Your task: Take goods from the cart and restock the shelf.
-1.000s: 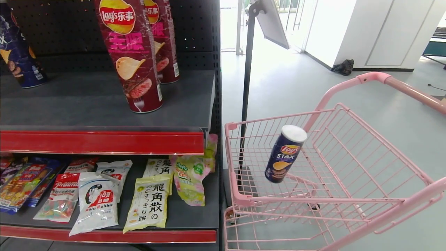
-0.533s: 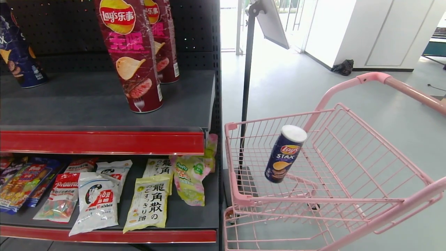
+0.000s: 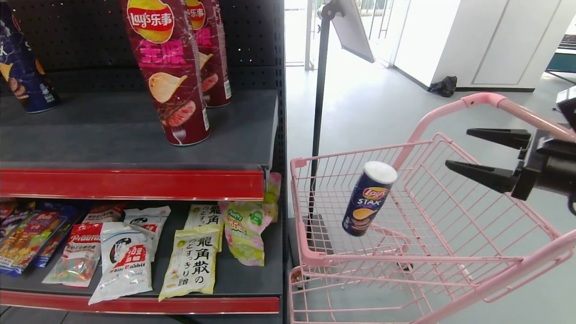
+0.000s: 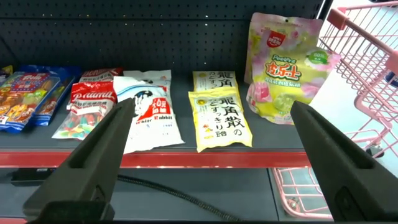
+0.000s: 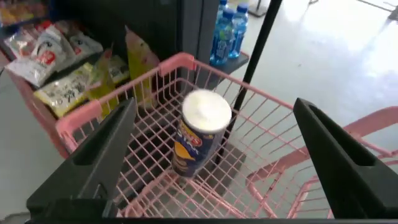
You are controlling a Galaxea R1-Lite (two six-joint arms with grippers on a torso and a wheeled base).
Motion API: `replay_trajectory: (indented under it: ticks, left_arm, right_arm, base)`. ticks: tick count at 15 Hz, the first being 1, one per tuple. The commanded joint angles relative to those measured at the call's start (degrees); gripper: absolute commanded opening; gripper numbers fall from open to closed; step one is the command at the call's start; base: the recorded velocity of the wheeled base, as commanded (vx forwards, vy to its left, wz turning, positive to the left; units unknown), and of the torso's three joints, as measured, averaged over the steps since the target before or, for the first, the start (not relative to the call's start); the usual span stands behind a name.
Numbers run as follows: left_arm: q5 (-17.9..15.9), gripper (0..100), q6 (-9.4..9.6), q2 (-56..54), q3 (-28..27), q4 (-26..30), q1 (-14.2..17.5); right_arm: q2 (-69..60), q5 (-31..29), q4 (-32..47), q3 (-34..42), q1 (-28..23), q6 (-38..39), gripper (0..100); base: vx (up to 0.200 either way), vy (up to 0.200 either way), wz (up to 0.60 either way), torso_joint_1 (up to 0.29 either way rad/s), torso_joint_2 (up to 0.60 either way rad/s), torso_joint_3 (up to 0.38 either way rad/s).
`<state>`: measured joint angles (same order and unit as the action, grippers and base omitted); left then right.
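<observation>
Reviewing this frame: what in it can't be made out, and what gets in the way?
Red cans on the upper shelf: tops cut off by the head view's top edge.
Blue can at that shelf's far left: largely cut off by the left edge, head view.
Lower-shelf packets: back ends hidden under the red strip, head view.
Cart: underside cut off by the bottom edge, head view.

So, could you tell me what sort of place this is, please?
Probably a small shop, or a mock-up of one: a shelf with red front strips holds chip canisters and snack bags, and a pink shopping cart beside it carries one blue canister.
</observation>
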<state>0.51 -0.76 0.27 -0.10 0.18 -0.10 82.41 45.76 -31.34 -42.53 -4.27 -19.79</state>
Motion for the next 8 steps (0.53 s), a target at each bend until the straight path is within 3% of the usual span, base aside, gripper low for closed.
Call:
replay_trajectory:
  ticks: [1,8]
  left_arm:
    - [0.0,100,-0.04,0.1,0.0,0.0,0.0]
    - [0.0,100,-0.04,0.1,0.0,0.0,0.0]
  right_arm:
    - [14.1,4.2,-0.8,-2.6,-2.7,-4.1,100]
    - [27.5,4.4,-0.8,-7.1,-1.7,-6.8,100]
  base:
    - [0.000,0.000,0.00,0.000,0.00,0.000]
    - [0.000,0.000,0.00,0.000,0.00,0.000]
